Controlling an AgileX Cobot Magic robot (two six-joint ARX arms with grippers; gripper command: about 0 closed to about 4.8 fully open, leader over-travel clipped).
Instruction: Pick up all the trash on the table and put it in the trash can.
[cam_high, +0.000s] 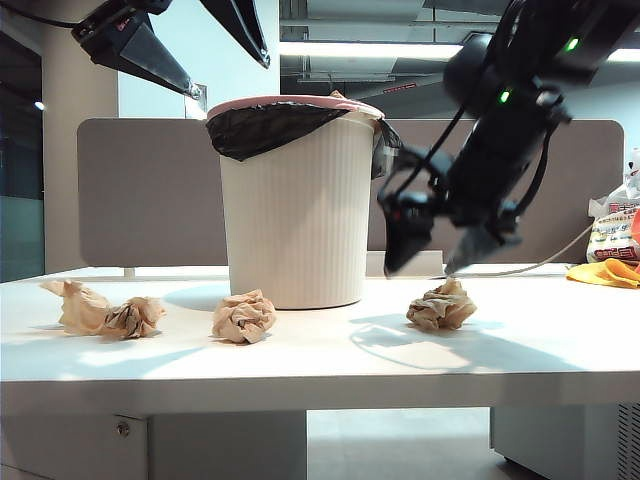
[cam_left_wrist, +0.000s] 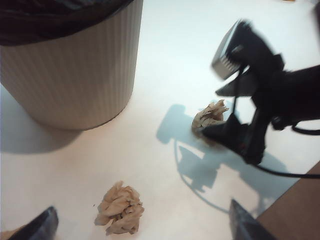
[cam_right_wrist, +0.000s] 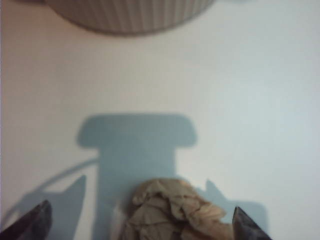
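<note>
The ribbed off-white trash can (cam_high: 290, 205) with pink rim and black liner stands mid-table. Tan crumpled trash lies in front of it: two wads side by side at the left (cam_high: 100, 312), one in the middle (cam_high: 243, 316), one at the right (cam_high: 441, 306). My right gripper (cam_high: 430, 262) hangs open just above the right wad (cam_right_wrist: 172, 212), a fingertip (cam_right_wrist: 247, 226) at each side, not touching it. My left gripper (cam_high: 230, 76) is open, high up left of the can's rim. In the left wrist view the middle wad (cam_left_wrist: 120, 208) lies far below between its fingertips (cam_left_wrist: 42, 225).
A grey-brown divider panel (cam_high: 150, 190) runs behind the white table (cam_high: 330, 380). At the far right lie a yellow-orange cloth (cam_high: 607, 272) and a printed white bag (cam_high: 612, 225). A thin cable (cam_high: 540, 265) trails across the table behind the right arm.
</note>
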